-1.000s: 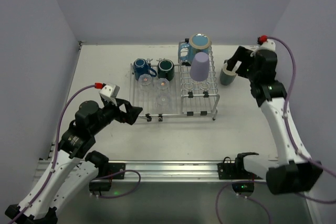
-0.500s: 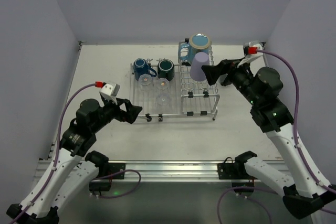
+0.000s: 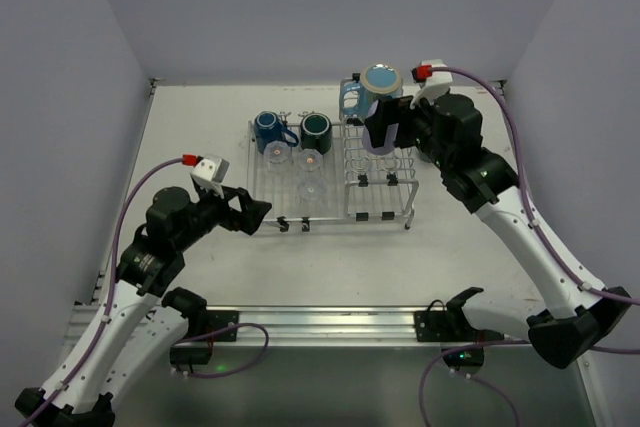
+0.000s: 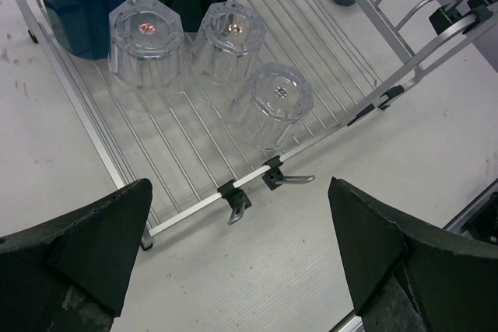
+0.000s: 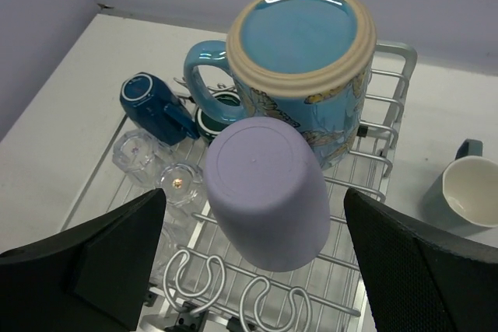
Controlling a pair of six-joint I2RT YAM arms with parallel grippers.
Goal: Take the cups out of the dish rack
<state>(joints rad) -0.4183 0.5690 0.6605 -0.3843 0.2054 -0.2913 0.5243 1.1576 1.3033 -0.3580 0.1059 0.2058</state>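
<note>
Dish rack point(image 3: 268, 192) sits mid-table point(image 3: 200, 127): flat grid section on the left, raised tined section on the right.

Left gripper point(image 3: 255, 217) hangs just off the rack's near-left edge. Jaws are fully spread and hold nothing. Its wrist view looks down on the near rail of the grid.

Right gripper point(image 5: 254, 200) is over the tined section. Jaws are wide open, one finger on each side of the lavender tumbler point(image 5: 261, 169), with a visible gap on both sides, so no grip.

Cups:
- The tumbler is upside down on the tines, tilted.
- Light-blue mug point(image 5: 299, 44) is upside down just behind the tumbler, at the far end of the tined section.
- Blue mug point(image 3: 267, 130) and dark green mug point(image 3: 317, 129) are side by side at the far edge of the grid.
- Three clear glasses point(image 4: 145, 40), point(image 4: 228, 36), point(image 4: 272, 103) are inverted on the grid, nearer than those two mugs.
- Grey-green mug point(image 5: 463, 192) is off the rack, upright on the table to its right.
</note>
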